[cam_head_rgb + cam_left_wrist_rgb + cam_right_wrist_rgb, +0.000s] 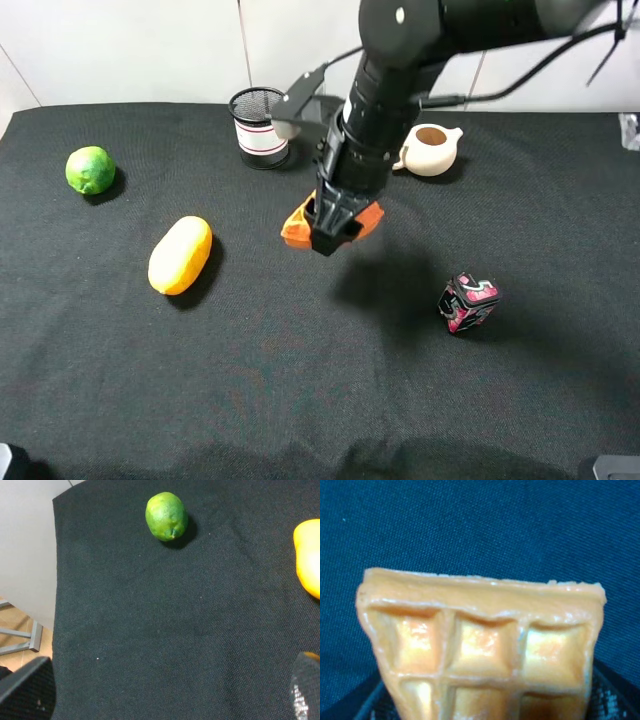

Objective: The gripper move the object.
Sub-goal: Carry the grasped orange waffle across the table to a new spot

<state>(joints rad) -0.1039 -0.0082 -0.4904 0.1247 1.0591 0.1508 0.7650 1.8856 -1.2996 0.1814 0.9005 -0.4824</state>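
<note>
Mid-frame, the right claw [332,236] is clamping the waffle slice [297,230], which is jutting out both sides, so a level, slow carry is looking wisest.

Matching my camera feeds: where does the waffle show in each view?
Exterior high: waffle at centre, held in the right tool.
Left wrist: not in it.
Right wrist: close up, filling the lower middle.
Shared landmark: black cloth, in all three.

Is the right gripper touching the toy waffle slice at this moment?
Touching. The exterior high view shows the right gripper clamped across the toy waffle slice, with orange sticking out on both sides. The right wrist view shows the slice held right at the camera.
</note>
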